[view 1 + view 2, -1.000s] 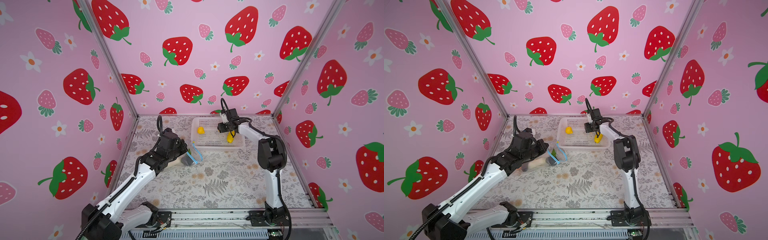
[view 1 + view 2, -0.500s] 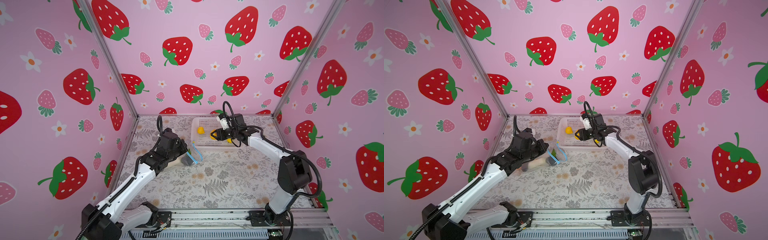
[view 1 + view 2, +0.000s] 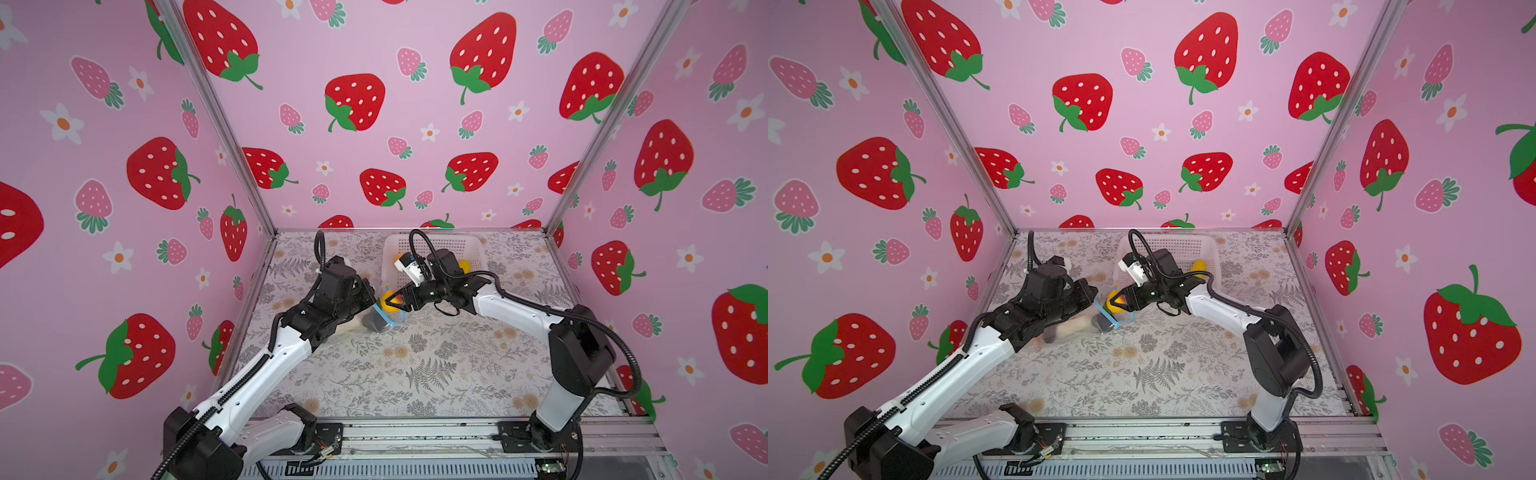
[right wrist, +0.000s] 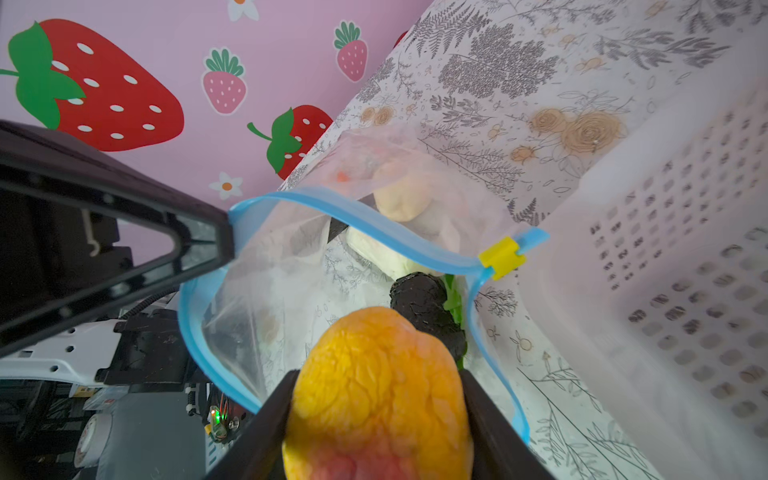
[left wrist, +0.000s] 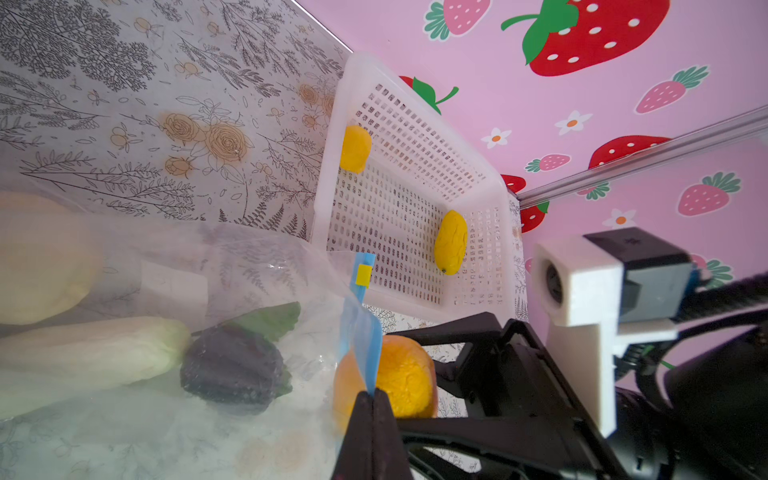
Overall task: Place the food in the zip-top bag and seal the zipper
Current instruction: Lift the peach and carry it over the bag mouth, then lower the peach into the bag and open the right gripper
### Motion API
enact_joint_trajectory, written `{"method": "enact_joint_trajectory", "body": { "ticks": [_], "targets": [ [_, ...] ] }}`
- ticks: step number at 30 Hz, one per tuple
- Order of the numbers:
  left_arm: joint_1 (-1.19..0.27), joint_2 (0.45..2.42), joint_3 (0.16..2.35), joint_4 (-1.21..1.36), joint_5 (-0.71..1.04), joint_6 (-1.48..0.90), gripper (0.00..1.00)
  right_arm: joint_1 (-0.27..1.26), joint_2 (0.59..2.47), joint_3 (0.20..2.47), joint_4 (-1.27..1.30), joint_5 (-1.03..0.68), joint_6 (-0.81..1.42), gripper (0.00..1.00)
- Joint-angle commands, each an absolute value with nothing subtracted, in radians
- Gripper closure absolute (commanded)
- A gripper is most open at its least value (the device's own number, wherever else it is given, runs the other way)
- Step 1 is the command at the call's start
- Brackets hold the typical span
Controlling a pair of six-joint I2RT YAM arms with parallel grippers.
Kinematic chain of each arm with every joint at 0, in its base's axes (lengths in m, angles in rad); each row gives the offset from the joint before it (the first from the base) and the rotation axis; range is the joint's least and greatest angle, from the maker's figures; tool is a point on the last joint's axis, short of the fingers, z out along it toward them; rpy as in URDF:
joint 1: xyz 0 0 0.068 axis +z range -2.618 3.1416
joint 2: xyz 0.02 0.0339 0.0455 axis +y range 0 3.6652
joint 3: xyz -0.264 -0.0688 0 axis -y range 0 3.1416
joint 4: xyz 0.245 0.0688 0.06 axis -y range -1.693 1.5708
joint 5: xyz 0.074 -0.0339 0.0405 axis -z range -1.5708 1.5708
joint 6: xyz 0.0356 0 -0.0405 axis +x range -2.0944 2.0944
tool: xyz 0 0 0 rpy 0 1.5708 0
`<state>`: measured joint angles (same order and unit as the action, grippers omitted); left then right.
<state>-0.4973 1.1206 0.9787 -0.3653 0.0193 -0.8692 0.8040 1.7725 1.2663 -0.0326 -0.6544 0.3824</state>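
The zip-top bag [image 3: 353, 328] [image 3: 1073, 330] lies on the mat at the left with its mouth held open. My left gripper [image 5: 374, 399] [image 3: 375, 306] is shut on the light-blue zipper [image 5: 365, 345] [image 4: 353, 222]; the zipper's yellow tab [image 4: 500, 253] sits at the far end. My right gripper [image 4: 378, 399] [image 3: 1119, 302] is shut on a yellow-orange fruit [image 4: 374, 374] [image 5: 405, 374] right at the bag's mouth. Inside the bag lie a dark purple piece [image 5: 232, 370] and cream-white pieces [image 5: 91, 349].
The white perforated basket [image 3: 473, 245] [image 5: 322, 199] stands at the back, just behind the bag. Two yellow pieces [image 5: 355, 147] [image 5: 451, 241] lie in it. Pink strawberry walls close in on the left, back and right.
My right gripper has come out of the basket and swung left to the bag's mouth, carrying the yellow-orange fruit. The left gripper has stayed still, holding the zipper.
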Motion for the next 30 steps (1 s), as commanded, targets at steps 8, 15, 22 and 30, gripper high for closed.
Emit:
{"method": "enact_joint_trajectory", "body": {
  "ticks": [8,15,22,30],
  "targets": [
    [-0.504,1.102,1.004,-0.360,0.016,-0.886,1.00,0.831,1.837,1.258,0.105,-0.694,0.472,0.44],
    [-0.511,1.101,1.001,-0.351,0.018,-0.890,1.00,0.857,1.877,1.253,0.200,-0.706,0.552,0.44],
    [-0.513,1.093,0.999,-0.351,0.017,-0.891,1.00,0.875,1.908,1.245,0.217,-0.700,0.564,0.41],
    [-0.515,1.089,0.991,-0.347,0.018,-0.894,1.00,0.875,1.942,1.241,0.237,-0.696,0.573,0.38]
  ]
}}
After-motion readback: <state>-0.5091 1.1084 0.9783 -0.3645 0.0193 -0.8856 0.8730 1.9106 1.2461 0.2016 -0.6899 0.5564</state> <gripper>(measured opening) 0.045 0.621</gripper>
